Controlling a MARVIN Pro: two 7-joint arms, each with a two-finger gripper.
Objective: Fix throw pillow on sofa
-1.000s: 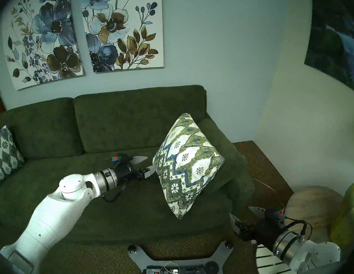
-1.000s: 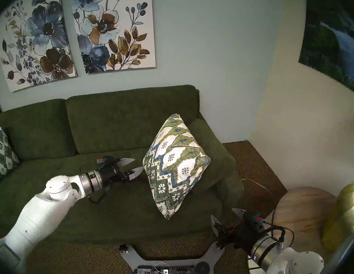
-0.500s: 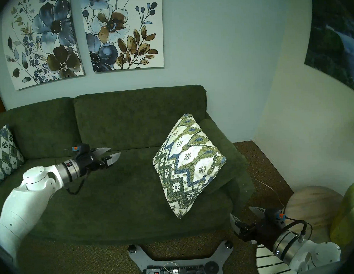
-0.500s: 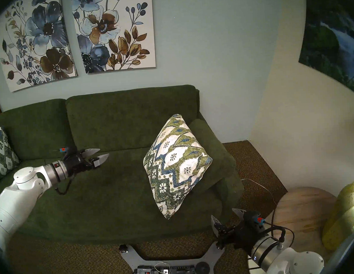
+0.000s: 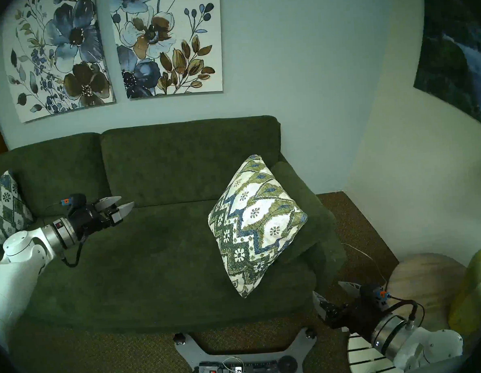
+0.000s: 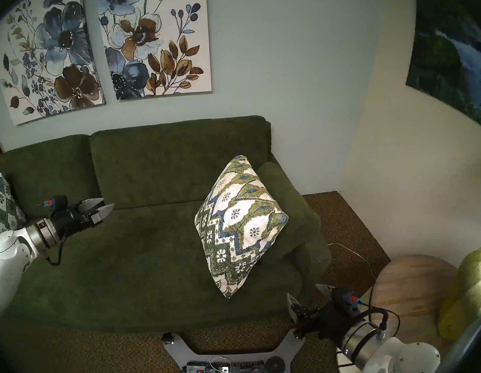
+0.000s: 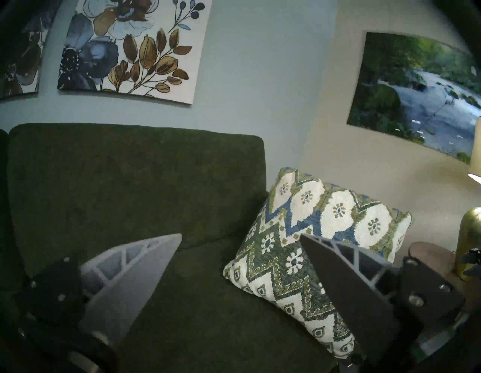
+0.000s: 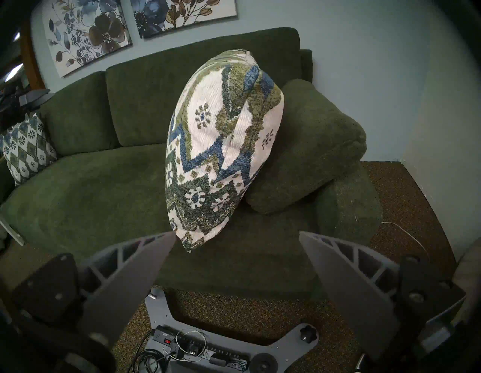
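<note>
throw pillow [image 5: 257, 226] stands on one corner at sofa [image 5: 159, 257] right end, leaning on arm cushion [image 5: 299, 206] | L gripper [image 5: 119, 207] fingers apart, well away, over seat | R gripper [image 5: 334, 294] fingers apart, empty, near front edge | risk: pillow tips fwd off seat, balance weak.

The cream-white woven zigzag throw pillow [image 5: 257, 224] stands on the dark green textured two-seat sofa [image 5: 154, 260], at its right end, apparently leaning against the padded arm cushion [image 5: 305, 203].
</note>
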